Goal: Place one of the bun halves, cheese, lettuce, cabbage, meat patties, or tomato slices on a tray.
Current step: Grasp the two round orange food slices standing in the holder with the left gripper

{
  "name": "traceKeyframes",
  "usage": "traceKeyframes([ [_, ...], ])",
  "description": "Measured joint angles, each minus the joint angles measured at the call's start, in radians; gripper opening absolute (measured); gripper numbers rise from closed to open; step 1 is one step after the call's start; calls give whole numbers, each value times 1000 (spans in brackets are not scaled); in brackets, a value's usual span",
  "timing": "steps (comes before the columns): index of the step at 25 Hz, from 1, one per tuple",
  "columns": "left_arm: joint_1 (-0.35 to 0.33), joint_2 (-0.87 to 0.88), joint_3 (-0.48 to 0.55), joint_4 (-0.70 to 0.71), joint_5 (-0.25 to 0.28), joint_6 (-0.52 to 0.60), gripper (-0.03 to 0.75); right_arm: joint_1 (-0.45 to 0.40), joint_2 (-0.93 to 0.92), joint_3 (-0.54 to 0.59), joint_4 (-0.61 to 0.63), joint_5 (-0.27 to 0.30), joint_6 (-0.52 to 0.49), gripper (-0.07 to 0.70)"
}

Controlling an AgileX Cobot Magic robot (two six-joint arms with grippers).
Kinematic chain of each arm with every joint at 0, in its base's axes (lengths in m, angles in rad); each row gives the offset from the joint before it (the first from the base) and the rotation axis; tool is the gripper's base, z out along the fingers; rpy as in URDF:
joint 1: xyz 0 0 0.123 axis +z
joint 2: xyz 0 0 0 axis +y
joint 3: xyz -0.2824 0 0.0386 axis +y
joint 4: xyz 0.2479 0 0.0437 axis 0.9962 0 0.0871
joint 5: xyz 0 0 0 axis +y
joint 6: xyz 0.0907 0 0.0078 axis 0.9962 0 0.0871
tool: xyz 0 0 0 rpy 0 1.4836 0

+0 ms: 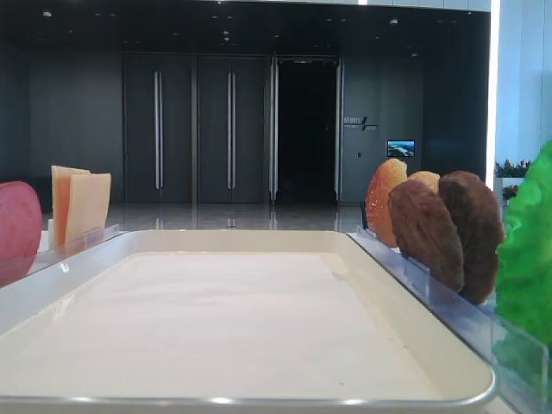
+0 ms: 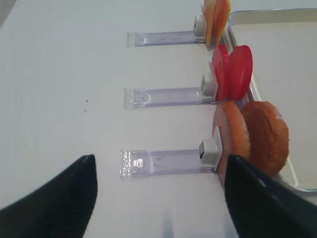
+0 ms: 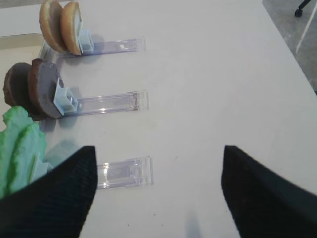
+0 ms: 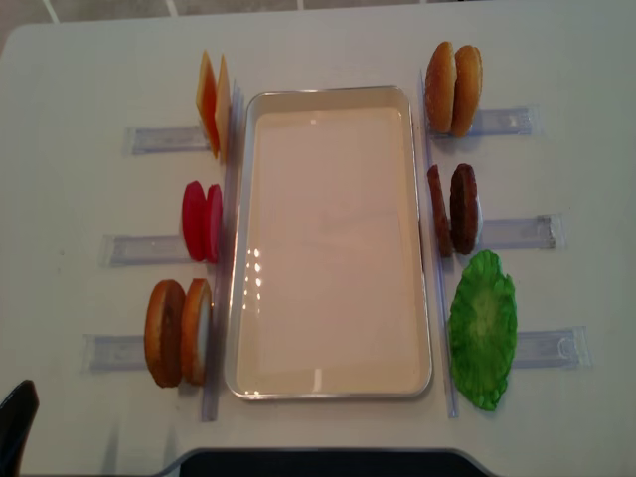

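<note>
My left pincer [image 2: 158,198] open, empty. Plan: straddle the near bun halves [image 2: 250,139] squarely, lift straight up toward tray [image 2: 277,64].

Cream tray [image 4: 333,383] on a white table [image 4: 318,50]. Red tomato slices [image 4: 201,221], yellow-orange cheese [image 4: 211,104], dark brown patties [image 4: 455,209], bright green lettuce [image 4: 484,328], golden-brown buns [image 4: 454,87].

Glossy, smooth cream-white tray [image 4: 333,383] with light glints, flanked by clear shiny plastic racks [image 4: 517,234]. Right of tray: rough, grainy matt meat patties [image 4: 463,208] and crinkled green lettuce [image 4: 483,329]. Left of tray: smooth tomato slices [image 4: 201,221], smooth-crusted bun halves [image 4: 165,332].
</note>
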Motion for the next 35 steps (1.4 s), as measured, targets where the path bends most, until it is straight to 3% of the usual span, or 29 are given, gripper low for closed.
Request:
traceKeyframes([
  [14,0,0,-1,6,1,0,598,0,0,0,0,0,0,527],
  [17,0,26,-33,9,38,-3,596,0,0,0,0,0,0,527],
  [20,0,121,-103,9,121,-22,596,0,0,0,0,0,0,527],
  [22,0,147,-120,9,138,-27,594,0,0,0,0,0,0,527],
  [35,0,579,-229,-5,149,-106,580,0,0,0,0,0,0,527],
])
